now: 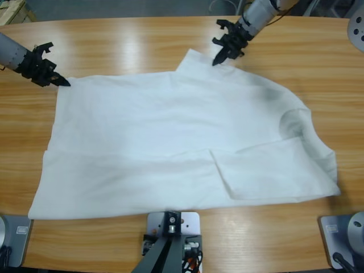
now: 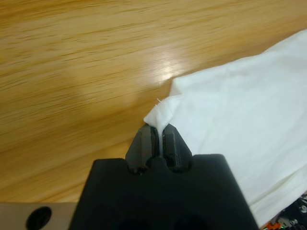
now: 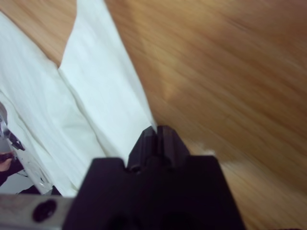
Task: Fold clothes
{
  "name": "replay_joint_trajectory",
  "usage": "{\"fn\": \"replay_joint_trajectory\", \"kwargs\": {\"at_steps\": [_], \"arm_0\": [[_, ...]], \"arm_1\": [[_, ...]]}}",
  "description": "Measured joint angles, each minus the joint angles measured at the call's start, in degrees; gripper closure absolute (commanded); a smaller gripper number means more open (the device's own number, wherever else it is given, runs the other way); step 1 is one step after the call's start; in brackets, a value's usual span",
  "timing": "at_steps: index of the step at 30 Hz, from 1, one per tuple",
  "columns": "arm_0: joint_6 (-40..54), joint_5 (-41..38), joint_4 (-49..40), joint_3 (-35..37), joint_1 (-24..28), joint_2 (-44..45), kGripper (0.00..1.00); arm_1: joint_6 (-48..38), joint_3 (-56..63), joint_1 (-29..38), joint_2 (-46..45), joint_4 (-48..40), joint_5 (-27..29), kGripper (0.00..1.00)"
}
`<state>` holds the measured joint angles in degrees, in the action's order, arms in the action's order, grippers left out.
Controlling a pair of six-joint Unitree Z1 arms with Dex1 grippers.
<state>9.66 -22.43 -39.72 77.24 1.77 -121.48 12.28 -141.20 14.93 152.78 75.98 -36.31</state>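
High view: plain white short-sleeved cotton T-shirt [image 1: 170,142] lies flat on the long wooden table [image 1: 142,40], spread sideways, ribbed round collar [image 1: 293,122] toward the shirt's right end, hem at its left end. Near sleeve [image 1: 267,173] is folded in over the body; far sleeve [image 1: 196,62] sticks out from the shirt's far edge.

Left gripper [image 1: 60,81] sits at the shirt's far hem corner. Left wrist view shows its black jaws pressed together with a small tuft of white cloth [image 2: 160,117] pinched between them, so it is gripping that corner. Right gripper [image 1: 219,58] is at the far sleeve, on the collar side of it. Right wrist view shows the right gripper [image 3: 156,132] with jaws together right at the sleeve's edge; likely pinching the edge, though the cloth between the jaws is not clearly visible.

Handling: fabric looks thin, light, soft and wrinkly, no stiffness, so it will sag and drape between the two held points. Edges and corners are the places to pinch; hem and sleeve seams give a slightly thicker bite. Grip on the corner tuft is shallow, could slip if pulled hard. Shirt should slide easily on the smooth wood.
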Motion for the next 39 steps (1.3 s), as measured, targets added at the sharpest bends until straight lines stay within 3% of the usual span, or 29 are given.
{"fn": "replay_joint_trajectory", "kwargs": {"at_steps": [6,30,39], "arm_0": [[-1.2,0.0,0.0,0.0,-2.4,0.0,1.0],[-2.2,-3.1,0.5,-0.2,-2.5,4.8,1.0],[-3.5,-3.1,0.9,-0.2,0.6,7.4,1.0]], "arm_1": [[0.0,-2.0,-0.3,0.0,0.0,0.0,1.0],[-1.7,-6.3,-8.6,-4.0,0.0,0.9,1.0],[-2.4,-6.8,-10.7,-5.6,0.0,-0.4,1.0]]}}
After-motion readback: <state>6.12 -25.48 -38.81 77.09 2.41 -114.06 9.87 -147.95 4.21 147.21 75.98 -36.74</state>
